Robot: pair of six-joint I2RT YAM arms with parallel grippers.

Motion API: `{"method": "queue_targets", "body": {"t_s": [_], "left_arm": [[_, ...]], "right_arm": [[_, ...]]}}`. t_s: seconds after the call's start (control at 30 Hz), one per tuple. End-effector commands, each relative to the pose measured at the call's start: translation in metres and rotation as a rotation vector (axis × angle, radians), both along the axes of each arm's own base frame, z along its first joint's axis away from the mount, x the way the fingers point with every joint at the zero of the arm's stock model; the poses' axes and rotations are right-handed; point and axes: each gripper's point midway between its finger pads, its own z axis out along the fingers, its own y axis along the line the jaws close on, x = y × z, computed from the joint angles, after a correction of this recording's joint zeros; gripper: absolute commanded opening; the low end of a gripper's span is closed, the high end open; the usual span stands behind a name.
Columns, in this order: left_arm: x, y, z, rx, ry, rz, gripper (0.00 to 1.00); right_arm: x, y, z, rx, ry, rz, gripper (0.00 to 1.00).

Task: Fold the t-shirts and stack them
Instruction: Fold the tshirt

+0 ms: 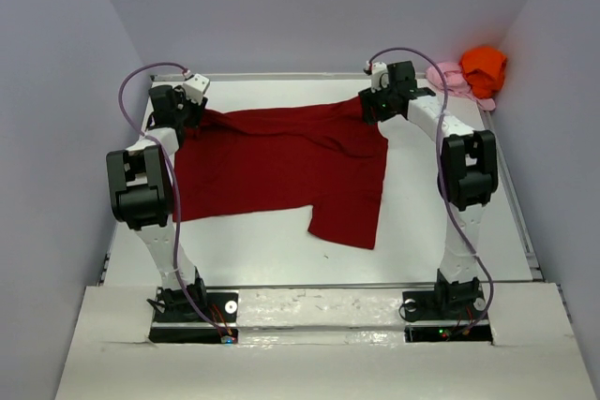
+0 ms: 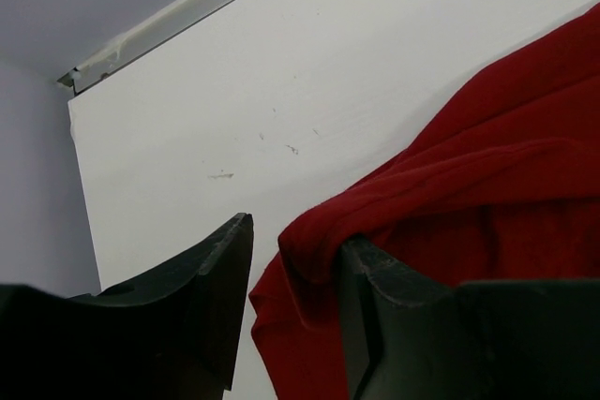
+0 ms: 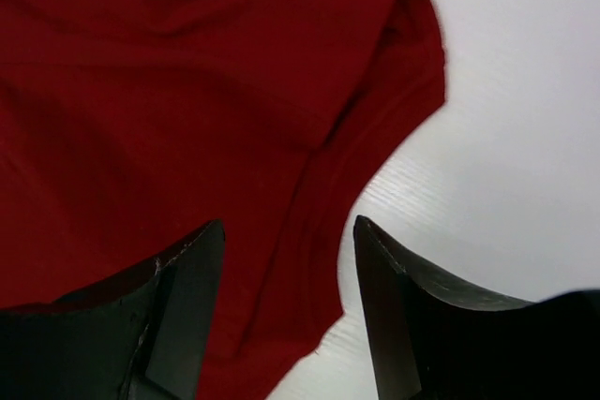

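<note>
Top external: 3 shirts. 1 red shirt [image 1: 281,161] spread at table [image 1: 281,255] ctr; 1 orange shirt [image 1: 483,67] + 1 pink shirt [image 1: 448,74] bunched at 1 o'clock. L gripper [image 1: 187,105] at red's 10 o'clock corner, R gripper [image 1: 380,100] at its 1 o'clock corner.
Left wrist: jaws apart, red fold btwn.
Right wrist: jaws apart over red hem.

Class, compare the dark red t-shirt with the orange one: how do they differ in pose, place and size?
The dark red t-shirt lies spread across the table; the orange t-shirt is crumpled at the far right corner. The red one covers far more area than the orange. The red lies alone; the orange sits against a pink t-shirt. Both are plain cloth.
</note>
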Motion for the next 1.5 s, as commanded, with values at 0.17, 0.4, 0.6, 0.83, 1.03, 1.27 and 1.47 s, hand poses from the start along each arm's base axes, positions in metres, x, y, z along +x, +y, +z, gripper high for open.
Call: {"method": "queue_targets", "body": {"t_s": [0.17,0.4,0.6,0.83,1.03,1.27,1.47], "left_arm": [[-0.001,-0.001,0.038,0.001,-0.080,-0.012,0.61],[-0.004,-0.004,0.052,-0.018,-0.101,-0.013,0.90],[-0.010,-0.009,0.053,-0.053,-0.063,-0.016,0.91],[-0.034,-0.012,0.046,-0.048,0.006,-0.007,0.91],[-0.047,-0.013,0.025,-0.034,0.075,0.000,0.90],[-0.047,-0.015,-0.006,-0.021,0.115,0.018,0.89],[-0.034,-0.016,-0.002,-0.018,0.077,0.043,0.88]], "right_arm": [[0.002,0.035,-0.037,0.044,0.080,0.050,0.61],[-0.002,0.032,-0.047,0.031,0.101,0.043,0.60],[-0.003,0.032,-0.047,0.032,0.103,0.042,0.59],[0.001,0.028,-0.048,0.009,0.093,0.029,0.59],[0.003,0.027,-0.045,0.006,0.085,0.023,0.59],[0.003,0.027,-0.049,0.009,0.096,0.020,0.59],[0.002,0.027,-0.048,0.006,0.097,0.025,0.59]]}}
